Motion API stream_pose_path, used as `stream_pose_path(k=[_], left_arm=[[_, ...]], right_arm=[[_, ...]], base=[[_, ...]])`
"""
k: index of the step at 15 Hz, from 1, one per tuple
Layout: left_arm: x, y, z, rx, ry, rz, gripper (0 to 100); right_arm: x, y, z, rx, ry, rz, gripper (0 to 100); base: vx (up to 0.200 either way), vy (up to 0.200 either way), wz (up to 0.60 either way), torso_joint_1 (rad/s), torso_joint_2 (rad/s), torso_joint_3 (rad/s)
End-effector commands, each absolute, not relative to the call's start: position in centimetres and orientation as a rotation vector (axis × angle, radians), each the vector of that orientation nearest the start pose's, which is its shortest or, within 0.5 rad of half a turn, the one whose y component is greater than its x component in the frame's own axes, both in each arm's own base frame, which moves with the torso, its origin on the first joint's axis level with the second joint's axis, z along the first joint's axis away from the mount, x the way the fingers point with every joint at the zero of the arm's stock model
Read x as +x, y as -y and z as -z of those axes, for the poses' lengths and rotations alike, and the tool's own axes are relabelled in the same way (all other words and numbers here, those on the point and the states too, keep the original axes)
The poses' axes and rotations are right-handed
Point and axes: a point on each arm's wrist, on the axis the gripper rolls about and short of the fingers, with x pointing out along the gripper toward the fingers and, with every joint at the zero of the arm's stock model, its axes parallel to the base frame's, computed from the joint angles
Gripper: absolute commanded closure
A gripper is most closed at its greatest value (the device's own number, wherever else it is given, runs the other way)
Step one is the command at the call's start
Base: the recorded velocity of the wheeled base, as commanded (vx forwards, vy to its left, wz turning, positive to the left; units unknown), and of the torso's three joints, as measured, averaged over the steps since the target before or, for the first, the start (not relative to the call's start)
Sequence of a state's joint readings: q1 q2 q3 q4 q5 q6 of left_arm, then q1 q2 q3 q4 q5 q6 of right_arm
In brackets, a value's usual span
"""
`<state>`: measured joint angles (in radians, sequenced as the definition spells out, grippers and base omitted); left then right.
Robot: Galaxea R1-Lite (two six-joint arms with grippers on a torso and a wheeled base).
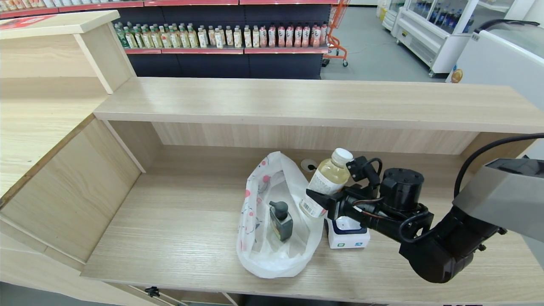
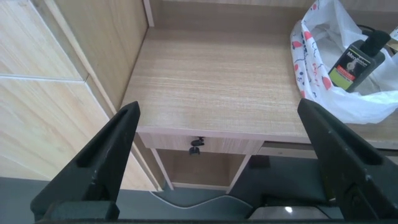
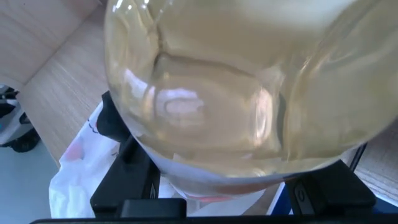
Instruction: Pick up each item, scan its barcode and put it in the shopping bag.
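A clear bottle of pale yellow drink (image 1: 327, 180) with a white cap and a barcode label hangs tilted above the right rim of the white shopping bag (image 1: 259, 250). My right gripper (image 1: 316, 203) is shut on its lower body; up close its rounded upper body fills the view. Inside the bag stands a dark pump bottle (image 1: 280, 221), also seen as (image 2: 357, 59). A white and blue scanner (image 1: 347, 233) rests on the counter just under my right wrist. My left gripper (image 2: 217, 162) is open, off the counter's front edge, with nothing between its fingers.
The work surface is a wooden counter recess (image 1: 170, 221) with a raised ledge (image 1: 297, 104) behind and a side wall (image 1: 72, 191) on the left. A round cable hole (image 1: 309, 165) lies behind the bag. Bare wood stretches left of the bag.
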<state>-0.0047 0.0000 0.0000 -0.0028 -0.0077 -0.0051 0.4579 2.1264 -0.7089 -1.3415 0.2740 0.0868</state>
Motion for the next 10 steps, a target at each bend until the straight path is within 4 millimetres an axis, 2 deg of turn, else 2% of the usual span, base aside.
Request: stream_pose_path(k=[1,3,6,10], left_arm=[[-2.3,0.0,-7.6,-0.005,0.003,0.012,0],[-2.3,0.0,-7.6,-0.006,0.003,0.012,0],[-2.3,0.0,-7.6,-0.006,0.003,0.012,0],[-2.3,0.0,-7.6,-0.003,0.003,0.011,0]], right_arm=[[32.2,-16.7,-8.4,0.07,-0.108,-0.731,100],[32.4,-16.7,-8.6,0.071,-0.099,-0.731,100],[32.8,-16.7,-8.8,0.067,-0.084,-0.726,100],[34.5,-16.9,-8.7,0.008,-0.027,-0.712,100]], base=[[0.0,0.0,0.0,0.0,0.0,0.0],[0.0,0.0,0.0,0.0,0.0,0.0],[0.0,0.2,0.0,-0.009,0.0,0.005],[0.0,0.0,0.0,0.0,0.0,0.0]])
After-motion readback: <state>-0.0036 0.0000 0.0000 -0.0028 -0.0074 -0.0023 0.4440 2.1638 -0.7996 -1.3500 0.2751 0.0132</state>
